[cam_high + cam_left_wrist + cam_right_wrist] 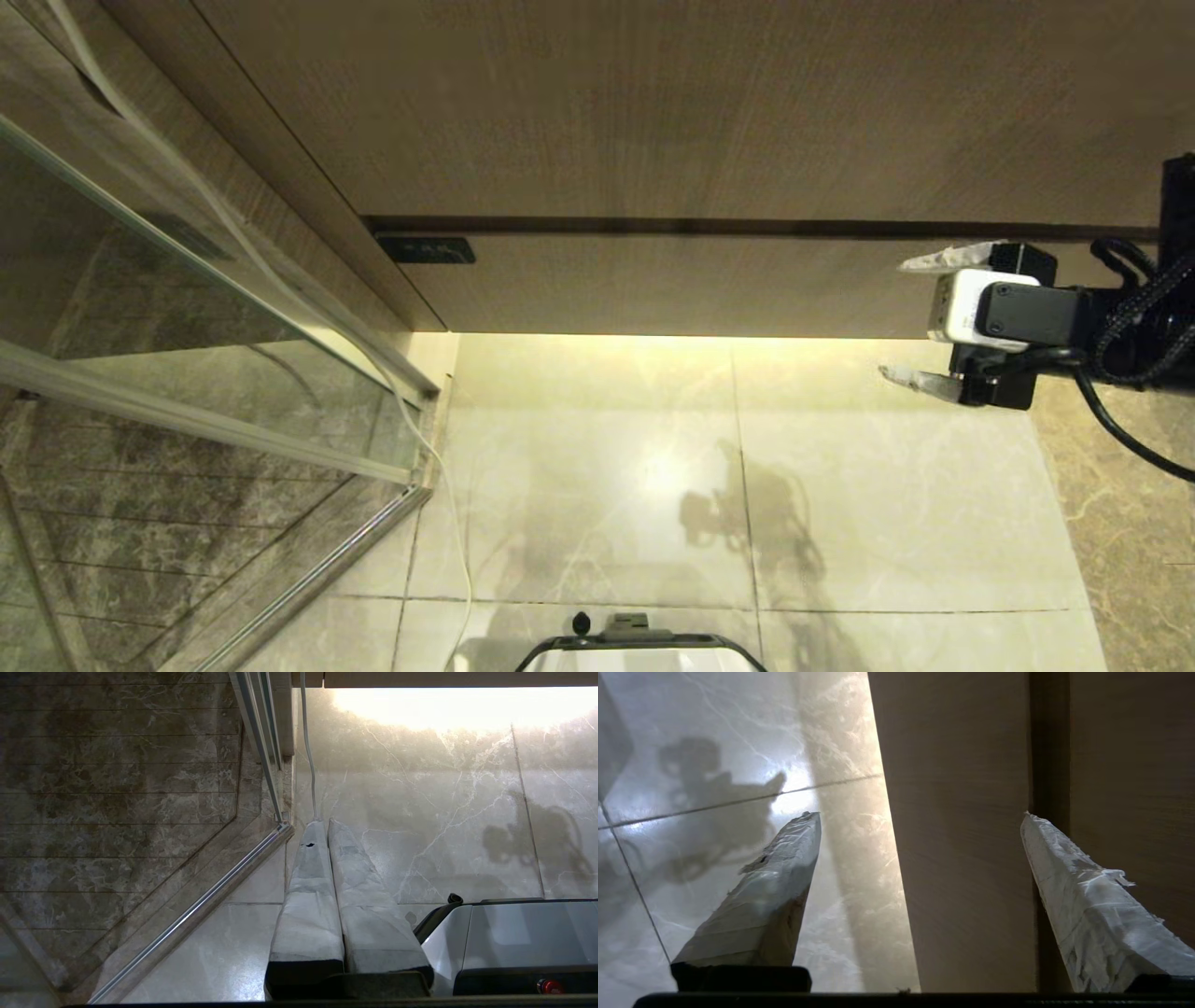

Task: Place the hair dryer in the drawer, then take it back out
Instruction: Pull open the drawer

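One glass shower door [177,308] far left, frame cut off by the picture edge, one thin white cable [439,485] trailing down beside it onto the tile floor [607,467]. Centre: one drawer [672,285], pushed in flush under the taller wood panel [653,103], one small dark label [425,249] at its left end; interior not visible. Hair dryer not visible in any view, can't say where it is. Robot base [639,649] only partly in frame at the bottom. Right: one right gripper [906,319] in front of the drawer's right end, two taped fingers [770,896] spread wide, nothing between them, arm cut off at the edge. Left gripper [322,830] seen only by its wrist camera, pointing at the floor, two fingers pressed together, empty.
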Robot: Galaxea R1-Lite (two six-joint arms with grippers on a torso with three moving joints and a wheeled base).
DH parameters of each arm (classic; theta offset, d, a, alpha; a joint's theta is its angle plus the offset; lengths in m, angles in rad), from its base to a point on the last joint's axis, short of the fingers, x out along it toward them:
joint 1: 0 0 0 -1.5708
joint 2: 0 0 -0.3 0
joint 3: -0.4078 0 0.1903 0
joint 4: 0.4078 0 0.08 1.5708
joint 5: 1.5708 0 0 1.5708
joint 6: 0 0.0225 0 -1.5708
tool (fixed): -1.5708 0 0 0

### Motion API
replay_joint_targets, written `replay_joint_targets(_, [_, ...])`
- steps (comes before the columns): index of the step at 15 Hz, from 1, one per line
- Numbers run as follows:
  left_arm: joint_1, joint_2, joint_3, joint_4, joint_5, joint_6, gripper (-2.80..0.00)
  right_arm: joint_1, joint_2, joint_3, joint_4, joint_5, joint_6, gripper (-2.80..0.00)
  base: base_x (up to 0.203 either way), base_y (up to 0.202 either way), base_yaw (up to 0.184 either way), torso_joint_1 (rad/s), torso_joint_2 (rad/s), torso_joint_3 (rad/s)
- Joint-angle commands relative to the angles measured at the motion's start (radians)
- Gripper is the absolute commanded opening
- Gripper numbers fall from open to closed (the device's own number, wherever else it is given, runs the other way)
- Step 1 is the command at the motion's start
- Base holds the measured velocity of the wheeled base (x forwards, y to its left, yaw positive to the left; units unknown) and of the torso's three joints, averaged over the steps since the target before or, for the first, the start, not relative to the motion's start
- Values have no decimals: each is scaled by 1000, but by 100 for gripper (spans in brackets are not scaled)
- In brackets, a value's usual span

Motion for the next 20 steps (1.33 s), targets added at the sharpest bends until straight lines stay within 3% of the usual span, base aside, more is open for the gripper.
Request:
replay_joint_targets(1, [0, 0, 0, 0, 0, 0, -280, -39, 70, -3, -18, 4, -15, 0, 0, 0, 0, 0, 0, 0])
replay_joint_targets(10, [0, 0, 0, 0, 0, 0, -280, -84, 219, -30, -261, 2, 13, 0, 0, 0, 0, 0, 0, 0])
replay_joint_targets(20, [-1, 0, 0, 0, 0, 0, -280, -93, 375, -163, -354, 6, 33, 0, 0, 0, 0, 0, 0, 0])
